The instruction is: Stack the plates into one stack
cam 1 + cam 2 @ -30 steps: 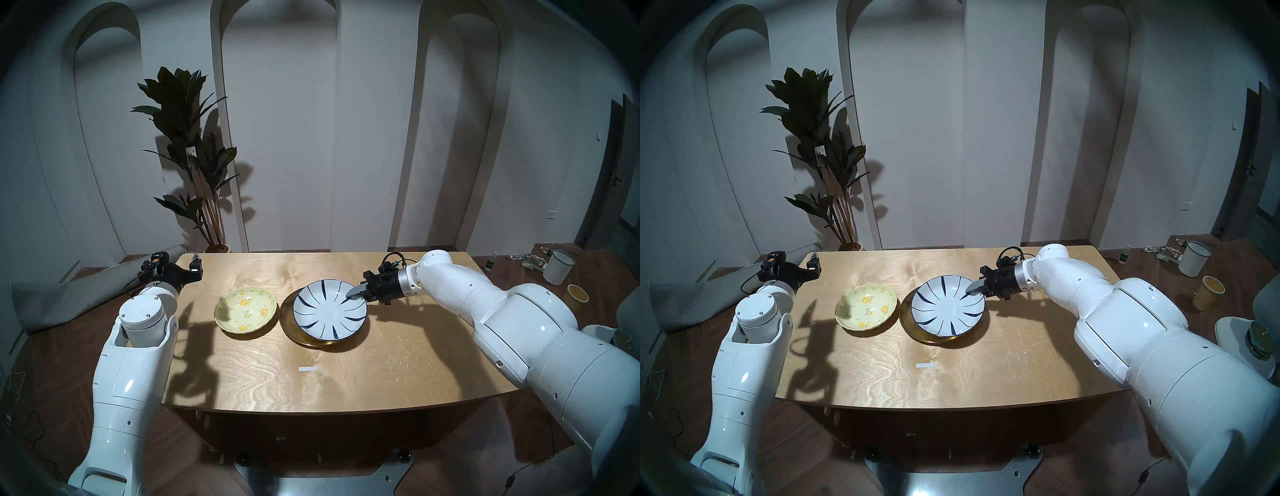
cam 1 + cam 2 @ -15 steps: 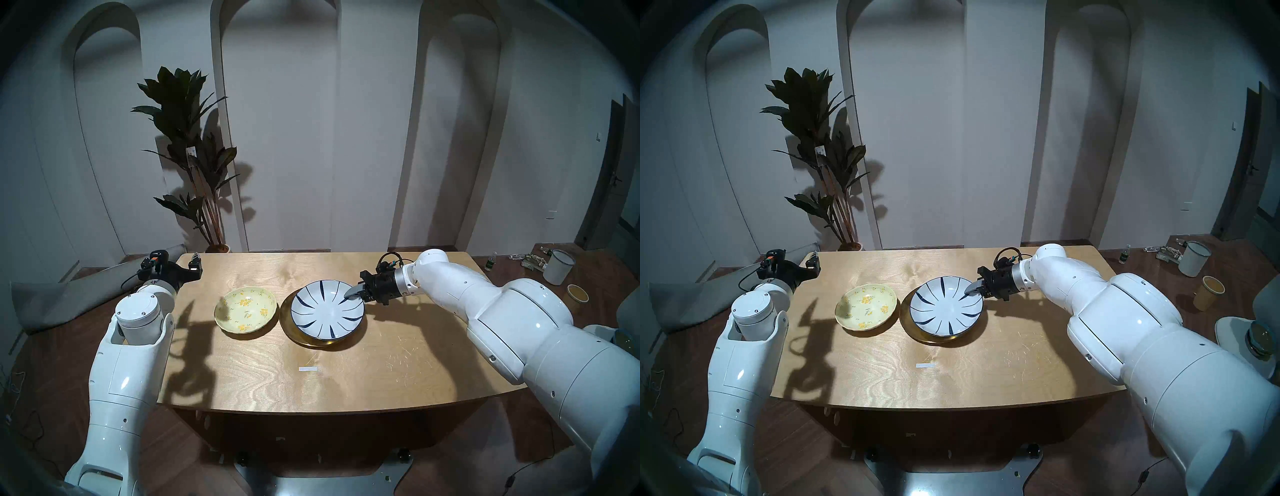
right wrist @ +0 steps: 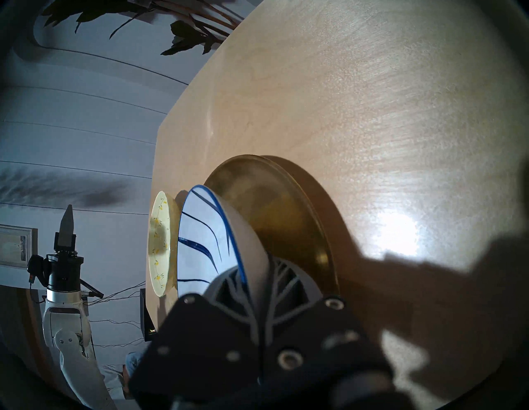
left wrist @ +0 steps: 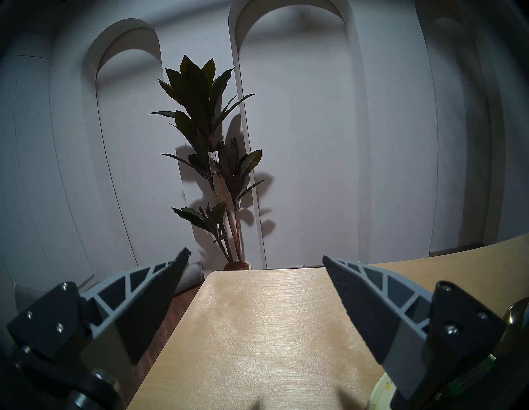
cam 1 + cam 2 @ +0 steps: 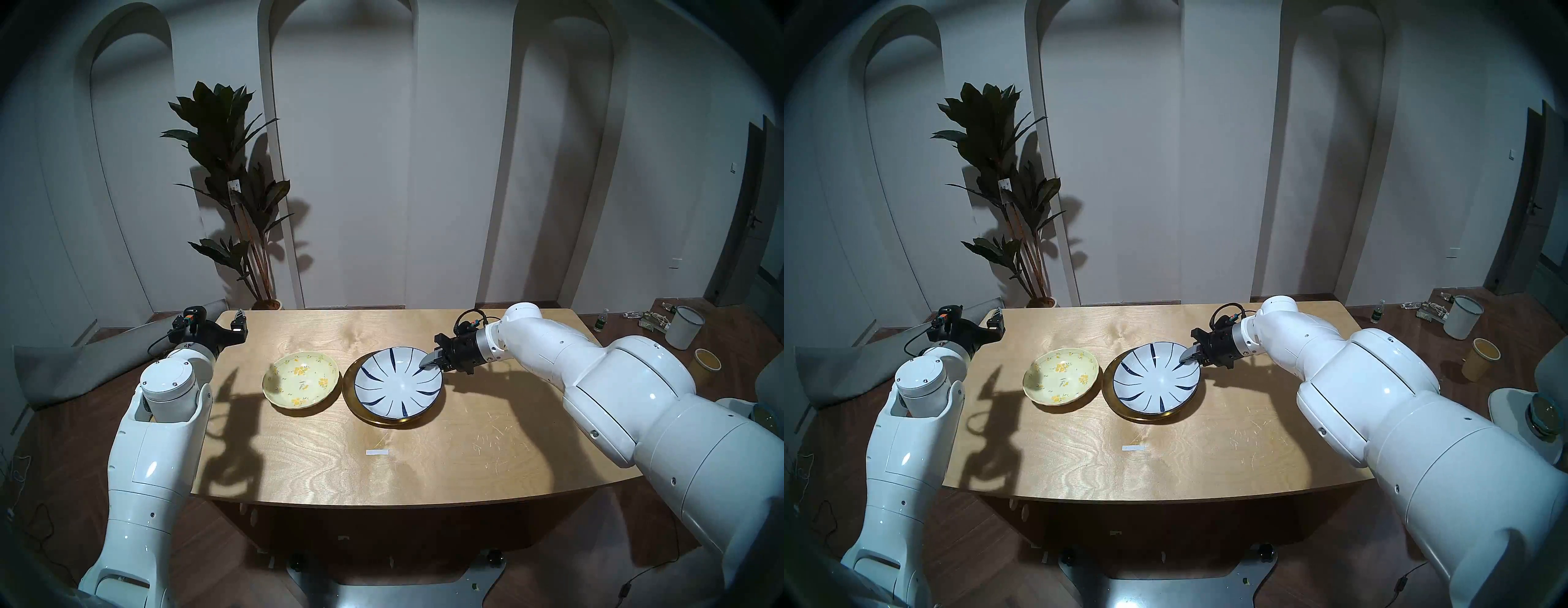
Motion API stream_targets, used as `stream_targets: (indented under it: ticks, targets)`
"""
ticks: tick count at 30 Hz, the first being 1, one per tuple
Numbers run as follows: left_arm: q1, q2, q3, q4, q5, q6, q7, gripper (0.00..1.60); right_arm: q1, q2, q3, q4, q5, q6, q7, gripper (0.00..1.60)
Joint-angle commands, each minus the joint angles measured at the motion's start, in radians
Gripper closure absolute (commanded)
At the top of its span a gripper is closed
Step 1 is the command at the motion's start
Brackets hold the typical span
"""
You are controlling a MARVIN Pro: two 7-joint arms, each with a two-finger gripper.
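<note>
The white plate with dark-blue strokes (image 5: 398,381) (image 5: 1155,378) (image 3: 206,237) hangs tilted just over the gold metal plate (image 5: 355,403) (image 5: 1113,395) (image 3: 274,212). My right gripper (image 5: 429,361) (image 5: 1186,356) (image 3: 252,289) is shut on its far right rim. The pale-yellow floral plate (image 5: 300,380) (image 5: 1060,376) (image 3: 159,243) lies on the table left of them. My left gripper (image 5: 239,321) (image 5: 997,320) (image 4: 254,257) is open and empty at the table's far left corner.
A wooden table (image 5: 403,467) bears the plates. A small white label (image 5: 376,452) lies near the table's middle front. A potted plant (image 5: 237,191) stands behind the far left corner. Cups and a bucket (image 5: 684,327) sit on the floor at the right.
My right gripper has carried the white-and-blue plate a little to the left and lower, more squarely over the gold plate. The left arm has barely moved.
</note>
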Motion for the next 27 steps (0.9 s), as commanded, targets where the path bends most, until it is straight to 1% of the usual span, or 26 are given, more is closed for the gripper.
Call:
stream_targets:
  ticks: [1, 2, 4, 5, 6, 11, 17, 23, 27]
  targets:
    - [-0.023, 0.005, -0.004, -0.014, 0.003, -0.009, 0.004, 0.0, 0.044, -0.025, 0.006, -0.01, 0.006, -0.001, -0.004, 1.08]
    - [-0.023, 0.004, -0.005, -0.014, 0.004, -0.009, 0.002, 0.0, 0.046, -0.027, 0.005, -0.009, 0.005, -0.001, -0.013, 0.69]
    - [-0.023, 0.004, -0.005, -0.014, 0.004, -0.009, 0.002, 0.0, 0.048, -0.028, 0.003, -0.01, 0.002, -0.001, -0.016, 0.69]
    - [-0.023, 0.004, -0.005, -0.014, 0.005, -0.009, 0.002, 0.0, 0.049, -0.029, 0.002, -0.01, 0.002, -0.001, -0.018, 0.17]
    - [-0.023, 0.003, -0.006, -0.014, 0.005, -0.009, 0.002, 0.0, 0.05, -0.03, 0.003, -0.009, 0.002, -0.001, -0.02, 0.0]
    - [-0.023, 0.002, -0.006, -0.013, 0.007, -0.009, 0.002, 0.0, 0.057, -0.029, -0.003, -0.006, -0.004, -0.001, -0.023, 0.0]
    - [-0.024, 0.001, -0.006, -0.014, 0.009, -0.009, 0.001, 0.0, 0.079, -0.012, -0.022, -0.016, -0.017, -0.001, -0.007, 0.0]
    - [-0.023, 0.002, 0.005, -0.028, 0.012, -0.012, -0.009, 0.0, 0.133, 0.007, -0.062, -0.033, -0.052, -0.001, 0.011, 0.0]
    - [-0.018, 0.005, 0.012, -0.044, 0.011, -0.012, -0.024, 0.0, 0.164, 0.036, -0.086, -0.043, -0.077, -0.001, 0.034, 0.0]
